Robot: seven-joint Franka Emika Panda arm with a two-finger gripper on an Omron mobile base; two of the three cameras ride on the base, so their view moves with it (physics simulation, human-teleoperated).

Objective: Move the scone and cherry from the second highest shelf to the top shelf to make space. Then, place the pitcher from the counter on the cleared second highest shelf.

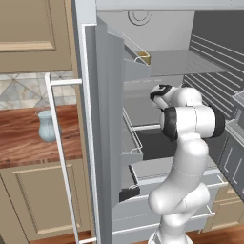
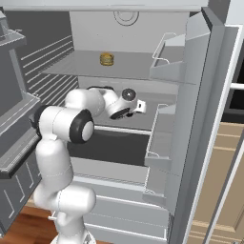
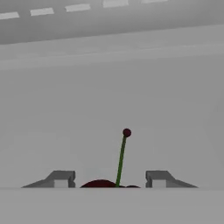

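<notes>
Fridge, second highest shelf (image 2: pixel 157 101) | my gripper (image 3: pixel 109 178) spread either side of the cherry (image 3: pixel 101 183), no pinch I can confirm | scone (image 2: pixel 106 59) on top shelf (image 2: pixel 128 64), pitcher (image 1: pixel 46 125) left on counter (image 1: pixel 24 138) | risk: cherry rolls free if the jaws meet off-centre
</notes>
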